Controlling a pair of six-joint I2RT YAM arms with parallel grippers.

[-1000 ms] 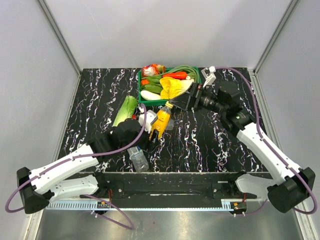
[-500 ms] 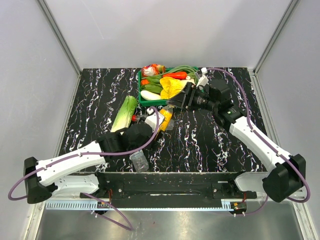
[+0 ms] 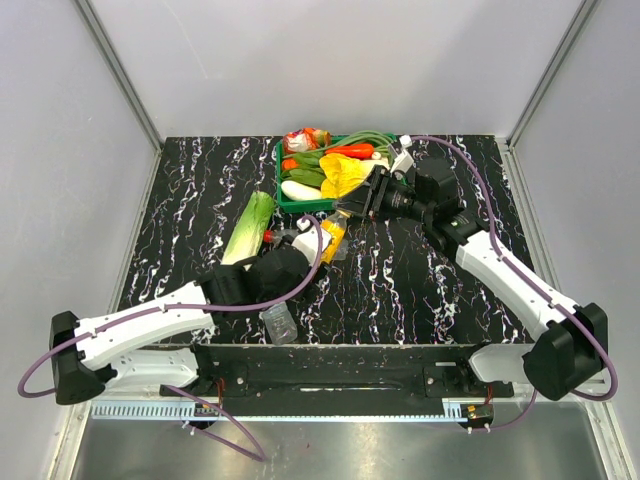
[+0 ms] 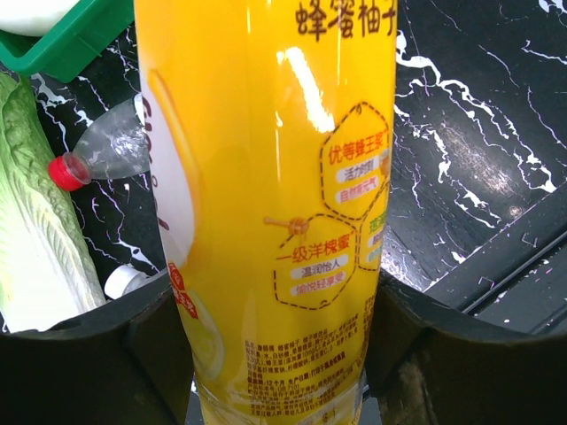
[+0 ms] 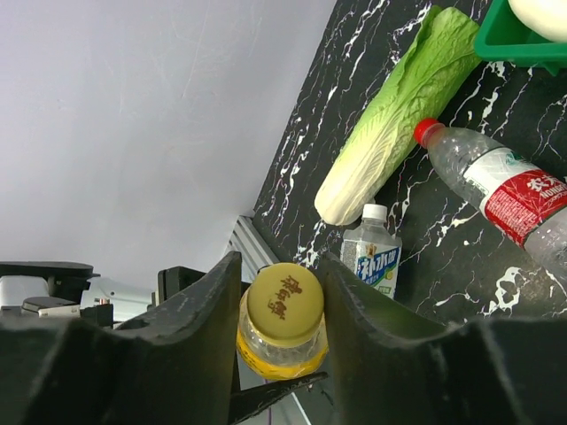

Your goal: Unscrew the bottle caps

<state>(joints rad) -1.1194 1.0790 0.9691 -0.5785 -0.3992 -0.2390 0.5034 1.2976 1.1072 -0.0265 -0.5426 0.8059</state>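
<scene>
**Operator:** Three caps need removal. Where is each, left to right?

**Technician:** Furthest left, the small red plastic cap (image 4: pixel 64 171) sits on a clear crumpled plastic bottle (image 4: pixel 115 142) lying beside the pale green cabbage (image 4: pixel 40 221). Just near of it, the small white plastic cap (image 4: pixel 124 281) tops a small blue-labelled bottle (image 5: pixel 370 257). To the right, the round yellow plastic cap (image 5: pixel 283 301) closes the tall yellow juice bottle (image 4: pixel 266 177), which is held between the two grippers, just near of the green plastic tray (image 4: pixel 71 40).

**Operator:** State of the fingers?

**Technician:** The left gripper (image 4: pixel 279 336) clamps the juice bottle near its base, one finger on each side of the label. The right gripper (image 5: pixel 279 266) has its fingers against opposite sides of the yellow cap. How firmly they press cannot be confirmed.

**Operator:** Handling notes?

**Technician:**
- **Cap:** It is probably rigid, small and light. Grip it squarely on its side wall.
- **Bottle:** It looks empty, so it is likely light. The glossy label film appears slippery, and the thin wall may dent.
- **Hold:** Grip the body firmly near its base. Otherwise the bottle may spin with the cap.
</scene>
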